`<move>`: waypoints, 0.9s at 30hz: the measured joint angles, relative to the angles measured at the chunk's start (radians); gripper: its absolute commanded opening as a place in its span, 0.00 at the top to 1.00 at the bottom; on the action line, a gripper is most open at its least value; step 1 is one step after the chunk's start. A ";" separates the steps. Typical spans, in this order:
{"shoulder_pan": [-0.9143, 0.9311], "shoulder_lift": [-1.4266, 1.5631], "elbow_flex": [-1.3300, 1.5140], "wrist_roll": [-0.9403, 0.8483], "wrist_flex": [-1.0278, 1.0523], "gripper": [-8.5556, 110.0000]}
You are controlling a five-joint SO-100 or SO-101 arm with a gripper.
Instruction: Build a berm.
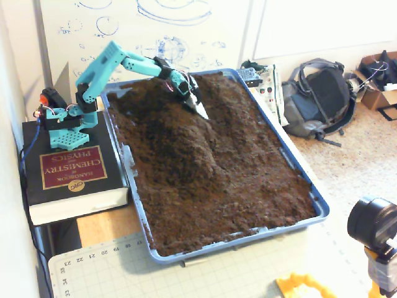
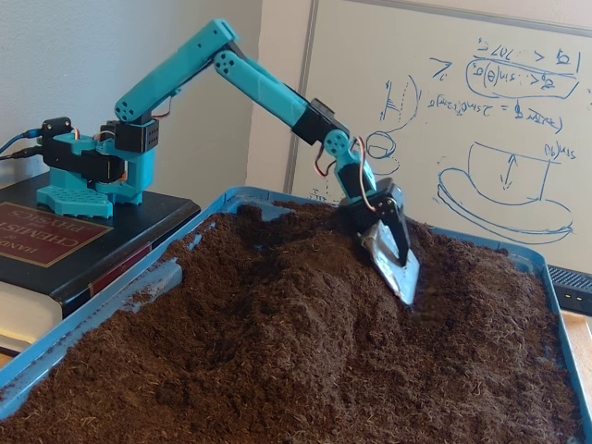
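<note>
The berm [image 1: 177, 139] is a raised ridge of dark brown crumbly soil that runs from the tray's far left corner toward its middle. In the other fixed view it is the mound [image 2: 277, 314] in the foreground. My teal arm reaches over the blue tray [image 1: 319, 208] from its base on a book. My gripper [image 1: 200, 108] ends in a grey scoop-like blade, tip down, touching the soil on the right flank of the ridge near the far end. It shows as the grey blade [image 2: 396, 268] in the other fixed view. I see no separate fingers.
The arm's base stands on a thick black book [image 1: 68, 174] left of the tray. A backpack [image 1: 316, 99] and a circuit board lie to the right. A camera [image 1: 372, 223] stands at the near right. A cutting mat [image 1: 124, 273] lies in front. The tray wall [image 2: 139, 287] is low.
</note>
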 measured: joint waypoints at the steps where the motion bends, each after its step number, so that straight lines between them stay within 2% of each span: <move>1: 0.000 0.029 0.037 0.000 0.000 0.92; 13: -0.012 0.268 0.293 0.000 0.000 0.92; 22: -0.006 0.307 0.259 0.000 0.012 0.93; 27: 0.077 0.311 0.176 0.000 0.012 0.93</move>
